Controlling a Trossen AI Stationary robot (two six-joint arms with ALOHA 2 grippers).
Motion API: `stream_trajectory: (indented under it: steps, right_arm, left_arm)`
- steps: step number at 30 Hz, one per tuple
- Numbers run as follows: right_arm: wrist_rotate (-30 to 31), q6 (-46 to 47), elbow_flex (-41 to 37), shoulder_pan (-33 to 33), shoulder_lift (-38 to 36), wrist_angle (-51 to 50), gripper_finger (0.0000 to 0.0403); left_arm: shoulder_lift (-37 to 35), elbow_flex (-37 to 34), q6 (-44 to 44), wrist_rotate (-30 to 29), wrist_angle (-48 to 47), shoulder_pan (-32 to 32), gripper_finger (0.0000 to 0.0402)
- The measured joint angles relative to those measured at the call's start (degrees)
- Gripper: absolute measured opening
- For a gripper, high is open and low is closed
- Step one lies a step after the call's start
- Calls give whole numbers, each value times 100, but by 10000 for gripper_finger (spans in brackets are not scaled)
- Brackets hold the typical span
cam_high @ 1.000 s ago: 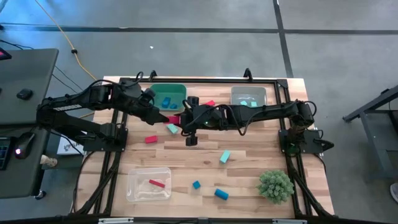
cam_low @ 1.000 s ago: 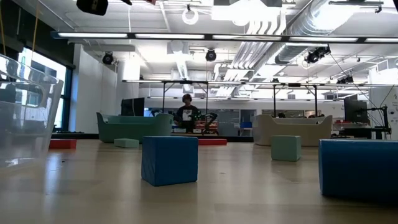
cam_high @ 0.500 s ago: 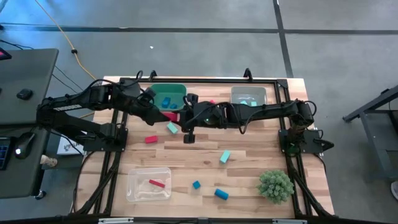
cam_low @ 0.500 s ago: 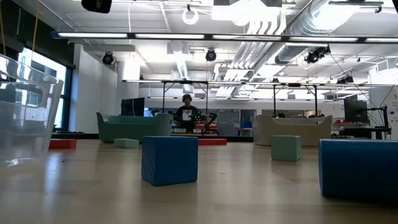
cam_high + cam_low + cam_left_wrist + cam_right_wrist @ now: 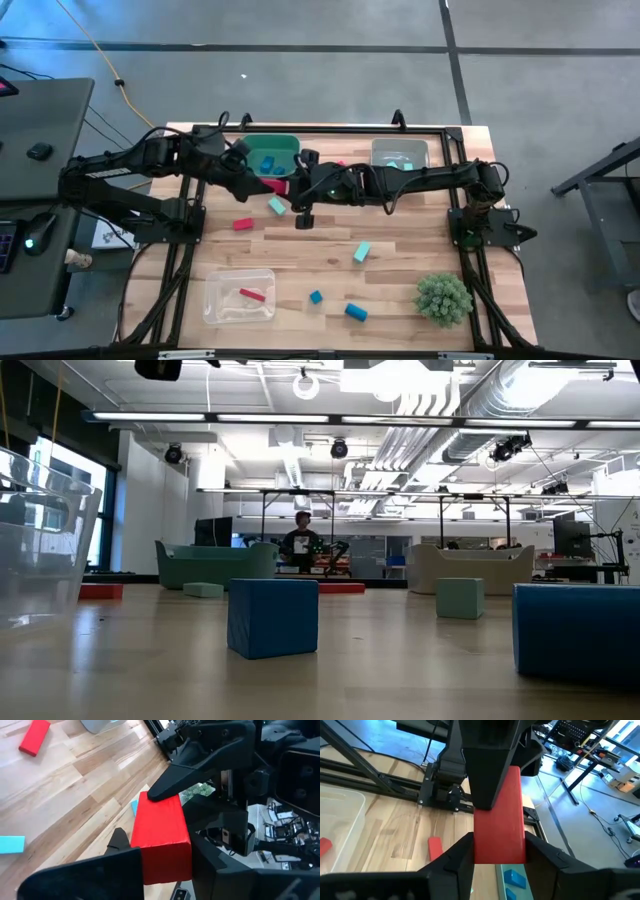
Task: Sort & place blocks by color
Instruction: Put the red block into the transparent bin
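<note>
A red block (image 5: 272, 186) hangs in the air just in front of the green bin (image 5: 290, 142), between my two grippers. My left gripper (image 5: 262, 183) reaches in from the table's left and is shut on one end of it. My right gripper (image 5: 290, 190) comes from the right and is opening at the other end. Loose blocks lie on the table: red (image 5: 243, 224), teal (image 5: 277, 206), teal (image 5: 362, 252), blue (image 5: 316, 296) and blue (image 5: 356, 312). My left gripper pinches the red block's end (image 5: 162, 862) between its two fingers (image 5: 90, 875), coming from the table's left and slanting down. The block is clear of the table and sticks out beyond the fingers. My right gripper has the block's opposite end (image 5: 499, 852) between its two fingers (image 5: 462, 857), coming from the table's right, nearly level. One of its fingers (image 5: 170, 780) lies against the block's upper edge in the left wrist view.
The green bin holds blue blocks. A grey bin (image 5: 400, 145) at the far right holds teal blocks. A clear bin (image 5: 215, 310) at the near left holds a red block. A spiky green plant ball (image 5: 443, 298) stands near right. Black frame rails edge the table.
My left gripper's fingers have closed in on the end of the red block that my right gripper held out. The block has stayed in the air at about the same spot, and both arms have kept their places.
</note>
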Motion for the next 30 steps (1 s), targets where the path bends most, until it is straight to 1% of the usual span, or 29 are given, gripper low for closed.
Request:
stream_trajectory:
  steps: [3, 7, 13, 20, 24, 28, 30]
  right_arm:
    - [-31, -42, 0, 0, 0, 11, 154]
    - [305, 30, 0, 22, 0, 43, 181]
    - [412, 24, 0, 139, 0, 22, 210]
    - [624, -26, 0, 329, -75, -161, 215]
    - [996, -6, 0, 424, -229, -439, 215]
    - [1368, 85, 0, 481, -436, -710, 216]
    - [1480, 167, 0, 496, -534, -794, 216]
  left_arm:
    - [2, 0, 95, 1, -35, -18, 51]
    - [7, 0, 94, -78, -67, -130, 50]
    - [7, 0, 68, -230, -176, -379, 50]
    - [7, 0, -86, -510, -365, -789, 50]
    - [7, 0, -238, -619, -421, -1090, 50]
    - [7, 0, -382, -631, -554, -1496, 41]
    - [20, 0, -540, -751, -687, -1727, 36]
